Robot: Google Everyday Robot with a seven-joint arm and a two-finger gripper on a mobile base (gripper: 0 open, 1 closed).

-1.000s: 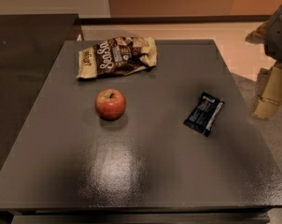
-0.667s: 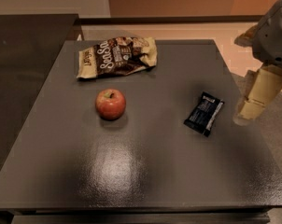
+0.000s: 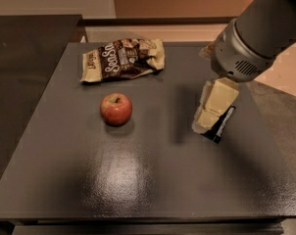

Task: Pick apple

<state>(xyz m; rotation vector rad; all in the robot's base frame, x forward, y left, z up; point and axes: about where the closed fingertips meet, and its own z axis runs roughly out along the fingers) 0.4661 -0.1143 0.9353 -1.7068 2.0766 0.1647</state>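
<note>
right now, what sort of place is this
Likely an office snack area or test room: a dark table holding a snack bag, an apple and a dark packet, with the gripper over that packet.

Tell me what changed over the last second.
The cream-coloured gripper swung in from the picture's right edge and now hangs over the small black packet, partly hiding it. The small round red apple, the brown snack bag and the packet have not moved.

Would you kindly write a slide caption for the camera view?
Hand above the black packet at the right of the table; apple to its left, snack bag behind.
</note>
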